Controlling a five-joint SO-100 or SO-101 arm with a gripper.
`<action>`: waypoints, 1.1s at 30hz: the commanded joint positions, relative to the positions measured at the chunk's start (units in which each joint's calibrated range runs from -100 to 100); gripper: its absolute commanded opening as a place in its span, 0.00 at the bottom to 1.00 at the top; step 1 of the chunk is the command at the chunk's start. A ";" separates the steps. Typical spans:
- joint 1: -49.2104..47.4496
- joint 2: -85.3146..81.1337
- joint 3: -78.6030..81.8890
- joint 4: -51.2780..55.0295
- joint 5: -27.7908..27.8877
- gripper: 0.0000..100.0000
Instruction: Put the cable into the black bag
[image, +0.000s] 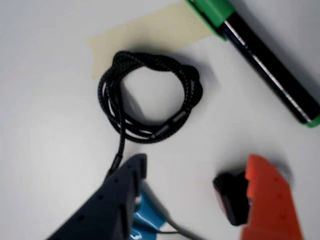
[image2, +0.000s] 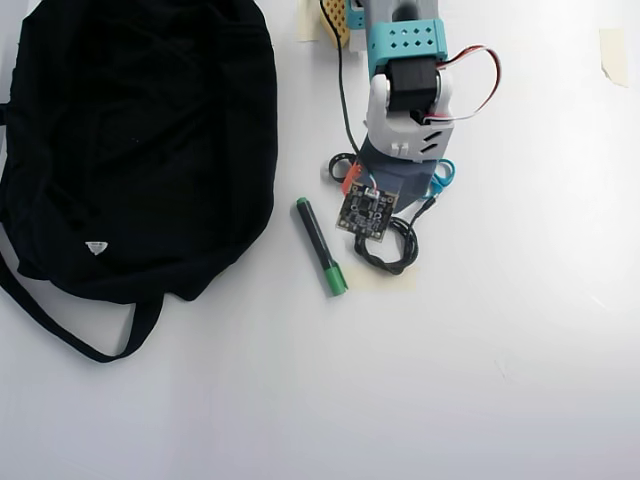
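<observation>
The cable (image: 150, 60) is a thin black braided cord wound in a loose ring, lying flat on the white table just ahead of my gripper (image: 197, 162). Its plug end trails down beside the dark blue finger (image: 127, 177). The gripper is open, with the orange finger (image: 267, 195) on the right and nothing between the two. Seen from overhead, the cable (image2: 385, 267) lies just below the arm's wrist (image2: 405, 110). The black bag (image2: 140, 140) is a big soft fabric bag lying at the left, well apart from the cable.
A green-and-black marker (image2: 320, 247) (image: 265, 65) lies between bag and cable. A small chunky black object (image: 230, 195) lies on the table below the orange finger. Blue scissors handles (image2: 443, 175) (image: 145, 215) show beside the gripper. Beige tape (image: 150, 35) is stuck under the cable.
</observation>
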 joint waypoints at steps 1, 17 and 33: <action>-0.54 1.45 -3.82 0.27 -2.08 0.26; 0.14 9.41 -7.59 0.27 -4.97 0.26; -0.76 16.55 -11.90 0.27 -5.02 0.26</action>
